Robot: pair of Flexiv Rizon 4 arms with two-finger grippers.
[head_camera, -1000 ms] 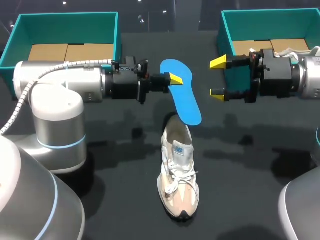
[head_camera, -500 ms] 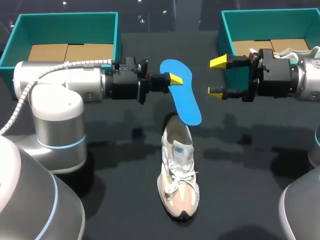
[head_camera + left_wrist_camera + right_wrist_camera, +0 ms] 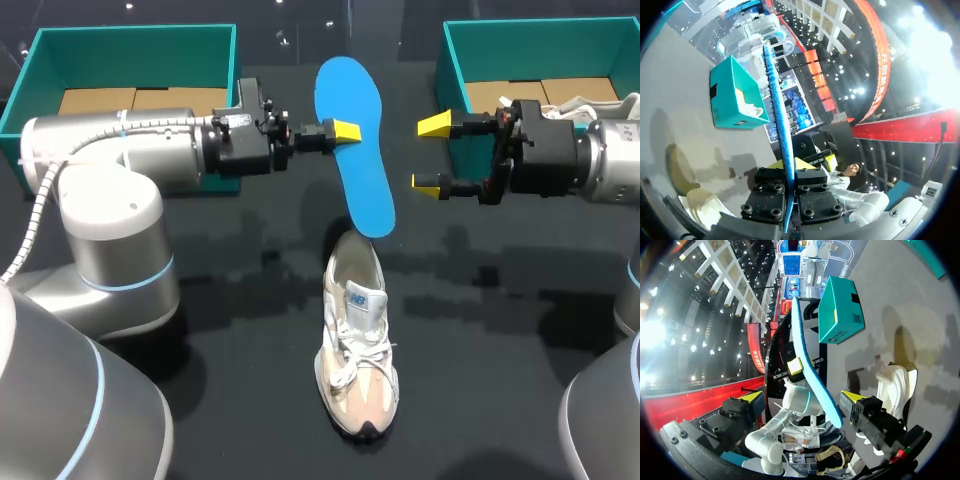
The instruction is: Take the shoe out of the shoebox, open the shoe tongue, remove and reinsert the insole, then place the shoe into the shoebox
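In the left shoebox, brown cardboard.

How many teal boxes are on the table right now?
2. The left teal box sits at the far left; the right teal box at the far right, with something white inside. None appears hidden.

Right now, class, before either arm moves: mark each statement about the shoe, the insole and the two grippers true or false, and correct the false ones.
1. The left gripper is shut on the insole. True.
2. The right gripper holds the shoe. False: it is open and empty.
3. The insole lies flat inside the shoe. False: the left gripper holds it in the air, above the shoe's heel.
4. The shoe is on the table, outside the left box and the right box. True.
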